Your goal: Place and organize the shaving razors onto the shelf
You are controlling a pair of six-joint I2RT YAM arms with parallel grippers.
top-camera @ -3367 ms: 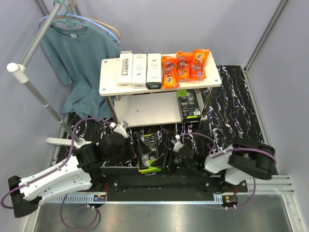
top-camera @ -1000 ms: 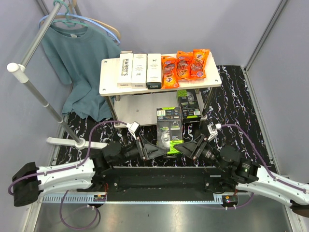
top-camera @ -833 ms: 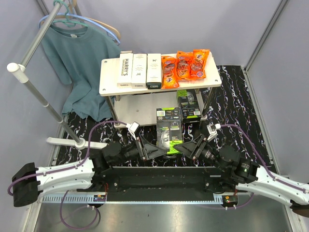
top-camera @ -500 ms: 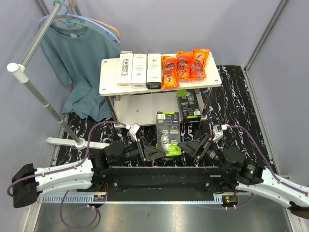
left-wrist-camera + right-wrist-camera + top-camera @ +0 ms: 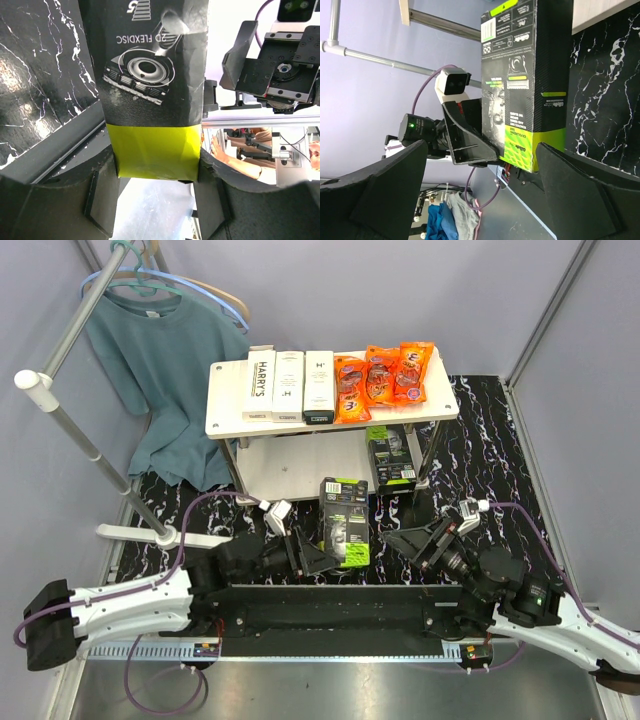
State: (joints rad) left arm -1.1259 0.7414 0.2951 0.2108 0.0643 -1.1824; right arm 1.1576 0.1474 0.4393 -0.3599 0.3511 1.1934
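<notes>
Left of the shelf (image 5: 226, 400), a teal T-shirt (image 5: 160, 370) is hanging from a hanger on a rail, its lower hem dropping behind the shelf's corner. Three white Harry's razor boxes (image 5: 288, 385) are lying side by side on the left half of the shelf's upper board. In front of the shelf, the left gripper (image 5: 318, 556) (image 5: 155, 175) is clamping the lime-green near end of a black razor box (image 5: 343, 523) (image 5: 150, 75) (image 5: 525, 85), its jaws pressing on both sides of it. The box is being held roughly level, clear of the shelf. It is lifted clear of the marbled black tabletop (image 5: 500, 440). The left wrist view is cutting off the box's far part. Orange snack packets (image 5: 385, 373) are lying on the right half of the upper board. A second black razor box (image 5: 392, 458) is lying on the lower board at its right end, its far end hiding under the upper board. Further right, the right gripper (image 5: 415, 539) (image 5: 480, 190) is hovering in front of the shelf, its jaws spreading wide, holding nothing, apart from the held box.
</notes>
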